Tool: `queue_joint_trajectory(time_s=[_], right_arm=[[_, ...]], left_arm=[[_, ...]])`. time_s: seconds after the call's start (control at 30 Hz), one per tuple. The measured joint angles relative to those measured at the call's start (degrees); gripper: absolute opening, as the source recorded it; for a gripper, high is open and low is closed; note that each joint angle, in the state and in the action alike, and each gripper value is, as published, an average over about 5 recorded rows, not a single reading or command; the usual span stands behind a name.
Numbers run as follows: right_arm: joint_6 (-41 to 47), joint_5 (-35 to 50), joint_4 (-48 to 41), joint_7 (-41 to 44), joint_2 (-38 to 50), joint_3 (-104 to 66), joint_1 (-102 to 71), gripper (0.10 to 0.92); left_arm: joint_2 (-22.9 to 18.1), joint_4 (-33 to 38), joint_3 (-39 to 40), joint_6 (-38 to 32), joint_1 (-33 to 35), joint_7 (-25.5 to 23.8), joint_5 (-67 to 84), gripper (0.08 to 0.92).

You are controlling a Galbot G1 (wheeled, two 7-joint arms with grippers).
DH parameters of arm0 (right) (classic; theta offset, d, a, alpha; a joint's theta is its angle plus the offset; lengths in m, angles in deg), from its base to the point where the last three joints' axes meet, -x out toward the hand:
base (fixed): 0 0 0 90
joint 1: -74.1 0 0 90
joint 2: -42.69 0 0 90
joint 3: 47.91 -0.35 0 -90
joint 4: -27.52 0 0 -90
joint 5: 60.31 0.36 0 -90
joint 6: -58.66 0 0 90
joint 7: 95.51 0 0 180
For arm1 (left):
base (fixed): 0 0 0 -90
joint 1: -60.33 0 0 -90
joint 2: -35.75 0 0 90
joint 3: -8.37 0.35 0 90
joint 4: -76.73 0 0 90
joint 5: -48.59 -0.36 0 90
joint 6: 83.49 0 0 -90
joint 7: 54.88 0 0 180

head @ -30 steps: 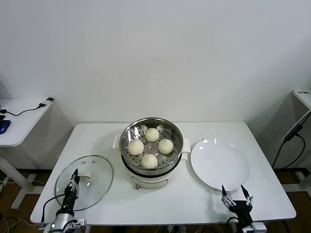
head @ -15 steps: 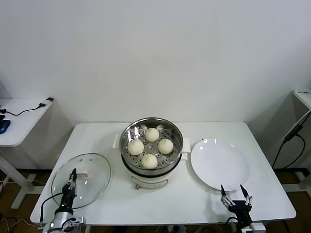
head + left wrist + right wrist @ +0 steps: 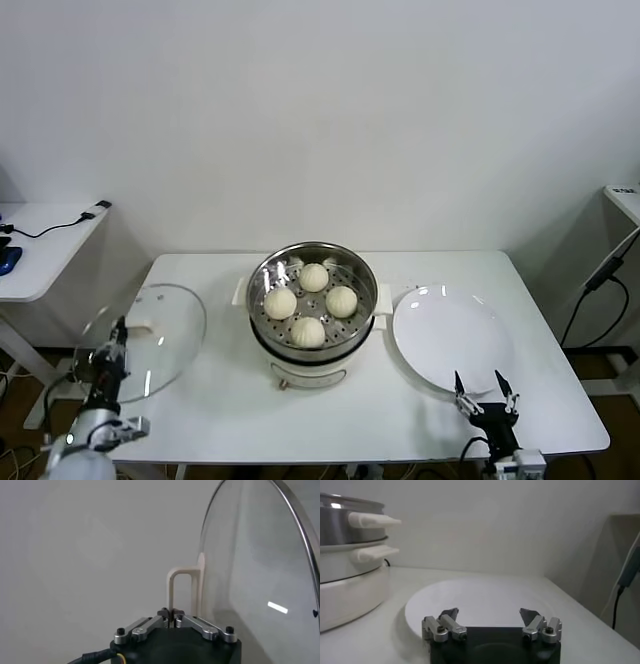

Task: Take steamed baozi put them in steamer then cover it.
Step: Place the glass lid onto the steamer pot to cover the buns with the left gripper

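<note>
Four cream-white baozi lie in the shiny steel steamer on its white pot base at the table's middle. My left gripper is shut on the white handle of the clear glass cover and holds the cover lifted and tilted over the table's left edge. In the left wrist view the cover stands on edge beside my left gripper. My right gripper is open and empty at the front right, just in front of the white plate; it shows in the right wrist view.
An empty flat white plate lies right of the steamer, seen also in the right wrist view. The steamer's side and handles show there too. A side table with cables stands at far left.
My left gripper has lifted the glass cover off the table and carried it left and up, tilting it. The right gripper has risen slightly.
</note>
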Motion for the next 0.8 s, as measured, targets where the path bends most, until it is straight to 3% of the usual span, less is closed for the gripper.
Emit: queue_joint_trajectory(time_s=[0.2, 0.43, 0.8], right_arm=[[1.38, -1.29, 1.14, -1.06, -0.05, 0.47, 0.53, 0.823], [2.1, -2.45, 2.01, -1.81, -0.11, 0.76, 0.39, 0.823], [1.61, -3.23, 2.31, -2.23, -0.11, 0.59, -0.01, 0.823]], left_arm=[[3.29, 10.04, 1.64, 7.76, -0.6, -7.82, 2.94, 0.132], [4.05, 17.92, 8.97, 17.08, -4.38, -15.02, 0.06, 0.132], [-2.76, 21.7, 27.25, 27.98, -12.47, -25.57, -14.34, 0.132]])
